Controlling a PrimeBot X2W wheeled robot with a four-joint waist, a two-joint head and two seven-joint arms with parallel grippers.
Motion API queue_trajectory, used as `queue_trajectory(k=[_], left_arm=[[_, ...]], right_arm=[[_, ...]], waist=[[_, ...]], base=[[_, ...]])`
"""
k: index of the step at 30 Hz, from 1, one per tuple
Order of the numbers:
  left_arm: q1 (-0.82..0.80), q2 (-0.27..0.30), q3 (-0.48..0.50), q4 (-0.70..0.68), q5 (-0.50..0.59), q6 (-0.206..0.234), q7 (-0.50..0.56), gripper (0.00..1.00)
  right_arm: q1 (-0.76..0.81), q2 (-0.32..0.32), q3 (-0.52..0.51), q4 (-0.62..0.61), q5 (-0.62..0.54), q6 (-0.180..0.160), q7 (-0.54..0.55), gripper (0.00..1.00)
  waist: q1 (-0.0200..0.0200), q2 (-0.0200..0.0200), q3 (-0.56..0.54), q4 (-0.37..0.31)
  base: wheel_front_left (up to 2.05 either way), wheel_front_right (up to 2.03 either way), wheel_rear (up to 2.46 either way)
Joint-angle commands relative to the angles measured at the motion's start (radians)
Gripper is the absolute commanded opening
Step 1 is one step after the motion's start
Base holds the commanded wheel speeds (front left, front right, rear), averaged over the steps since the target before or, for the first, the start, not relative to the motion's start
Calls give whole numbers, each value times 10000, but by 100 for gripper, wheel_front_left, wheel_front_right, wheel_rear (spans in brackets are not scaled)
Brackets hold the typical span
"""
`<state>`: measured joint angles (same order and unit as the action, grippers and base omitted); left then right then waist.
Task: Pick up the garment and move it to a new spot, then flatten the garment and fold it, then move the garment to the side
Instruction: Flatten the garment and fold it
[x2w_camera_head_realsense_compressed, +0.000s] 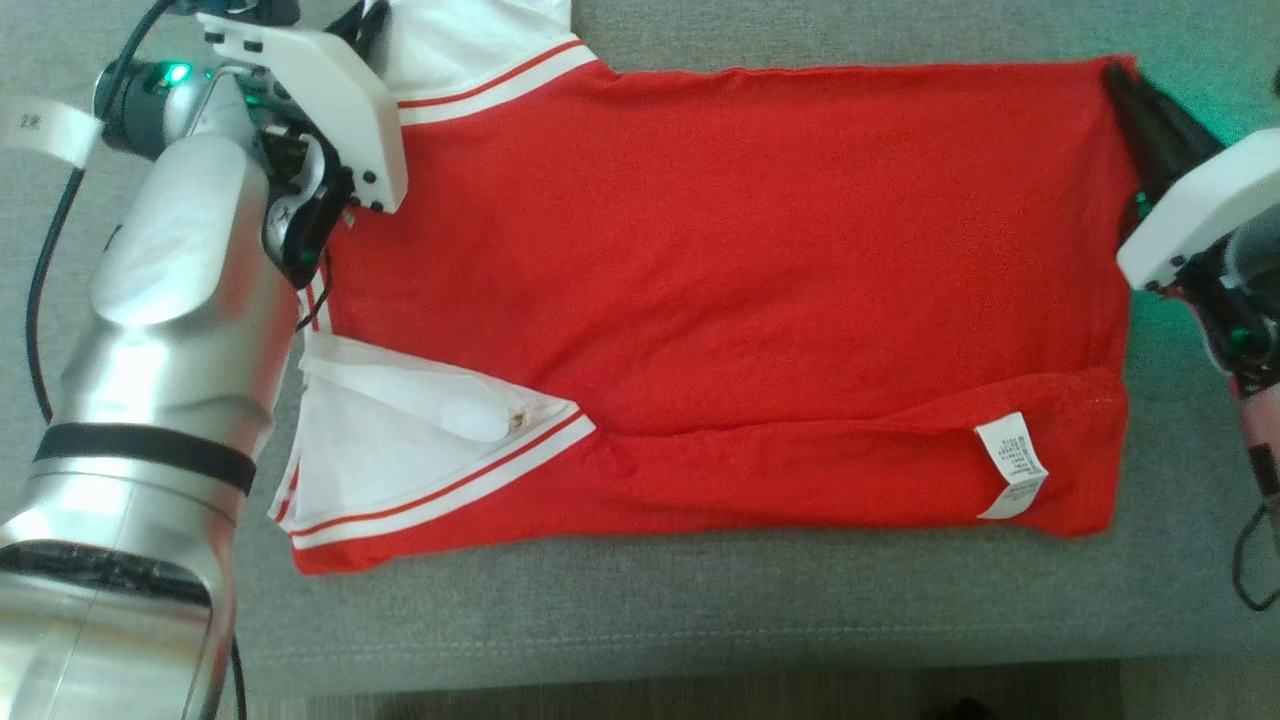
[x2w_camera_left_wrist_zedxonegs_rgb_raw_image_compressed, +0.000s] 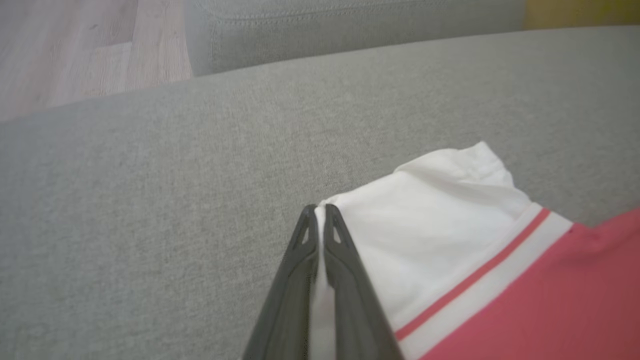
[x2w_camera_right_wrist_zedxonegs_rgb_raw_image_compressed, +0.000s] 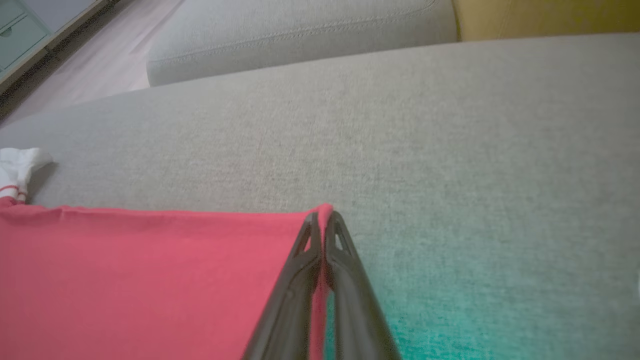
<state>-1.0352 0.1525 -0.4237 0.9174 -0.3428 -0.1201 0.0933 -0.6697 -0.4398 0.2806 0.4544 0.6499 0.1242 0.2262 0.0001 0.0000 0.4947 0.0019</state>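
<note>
Head view: the red shirt (x2w_camera_head_realsense_compressed: 720, 250) lies sideways on a grey sofa cushion (x2w_camera_head_realsense_compressed: 700, 620), collar end toward the robot's left and hem toward its right. The body is a fine, matte knit, spread nearly smooth. Both sleeves are white with a red-and-white striped band where they join the red. The near long edge is turned in over the body, showing a white care label (x2w_camera_head_realsense_compressed: 1012, 465) at the hem end, and the near sleeve (x2w_camera_head_realsense_compressed: 400, 450) sits folded in a soft triangle. The left hand (x2w_camera_head_realsense_compressed: 362, 25) reaches to the far sleeve (x2w_camera_head_realsense_compressed: 470, 40), and the right hand (x2w_camera_head_realsense_compressed: 1118, 78) sits at the far hem corner. I judge the relocating and flattening done and one lengthwise fold made. The far side has yet to be folded, and so has any crosswise fold, and the shirt has yet to go to the side.

Left wrist view: the two dark fingers are pressed together, pinching the edge of the far sleeve, with a sliver of white cloth between them. The cushion's weave is coarse and flecked. A wooden floor (x2w_camera_left_wrist_zedxonegs_rgb_raw_image_compressed: 65, 50) shows beyond it.

Right wrist view: the fingers are closed on the red hem corner, and cloth peeks out at their tips. The far edge runs straight and taut. A green glow tints the cushion beside them.
</note>
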Motion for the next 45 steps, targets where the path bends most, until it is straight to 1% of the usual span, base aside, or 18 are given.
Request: queue_trajectory(k=[1,5,9,14,17,23,26,29,33,36,39,40,41,42,43,45], left_arm=[[-207,387,189,-394,-95,2,-179,0],[-5,439,174,-843,-148,-8,-654,0],[513,549,247,-1686,-250,68,-1143,0],[1833,701,492,-3371,-545,417,-1545,0],[2879,828,657,-4690,-718,753,-1644,0],[5432,1164,1047,-7429,-1097,1490,-1752,0],[6671,1305,1319,-8543,-1259,1932,-1822,0],[7747,1305,1381,-9432,-1374,2335,-1677,0],[8726,1291,1388,-9752,-1664,2512,-1479,0],[9027,1218,1331,-9669,-1811,2503,-1453,0],[9320,1101,1230,-9275,-2065,2422,-1349,0],[9373,1095,1200,-9106,-2116,2385,-1318,0],[9414,1066,1191,-8953,-2183,2357,-1316,0],[9454,1040,1205,-8796,-2228,2368,-1330,30],[9481,1022,1226,-8659,-2259,2386,-1355,100],[9512,990,1230,-8447,-2314,2378,-1392,100]], right_arm=[[-150,-279,39,-363,46,65,-189,0],[45,-461,-16,-628,126,65,-757,0],[462,-596,-149,-989,238,65,-1221,0],[1370,-622,-407,-1473,446,65,-1652,0],[2065,-546,-664,-1733,566,65,-1821,0],[3287,-169,-988,-2383,934,65,-2011,0],[3687,10,-1038,-2674,1091,65,-2044,0],[4070,120,-1149,-2816,1161,65,-1994,0],[4592,295,-1310,-3055,1113,65,-1976,0],[4861,425,-1369,-3158,1080,65,-1995,0],[5290,655,-1419,-3269,958,65,-1979,0],[5427,736,-1446,-3305,914,65,-1976,11],[5560,777,-1489,-3316,774,65,-1998,29],[5706,876,-1535,-3306,728,65,-1982,80],[5830,961,-1563,-3336,677,65,-1986,100],[6062,1094,-1652,-3416,480,65,-2086,100]], waist=[[-1,0,-46,28],[-1,0,-195,95],[-1,0,-329,138],[-1,0,-512,185],[-1,0,-599,221],[-1,0,-787,150],[-1,0,-839,102],[-1,0,-903,149],[-1,0,-978,190],[-1,0,-1029,197],[-1,0,-1118,195],[-1,0,-1146,189],[-1,0,-1185,184],[-1,0,-1234,182],[-1,0,-1272,174],[-1,0,-1354,175]], base=[[0,0,0],[0,0,0],[0,0,0],[0,0,0],[0,0,0],[0,0,0],[0,0,0],[0,0,0],[0,0,0],[0,0,0],[0,0,0],[0,0,0],[0,0,0],[0,0,0],[0,0,0],[0,0,0]])
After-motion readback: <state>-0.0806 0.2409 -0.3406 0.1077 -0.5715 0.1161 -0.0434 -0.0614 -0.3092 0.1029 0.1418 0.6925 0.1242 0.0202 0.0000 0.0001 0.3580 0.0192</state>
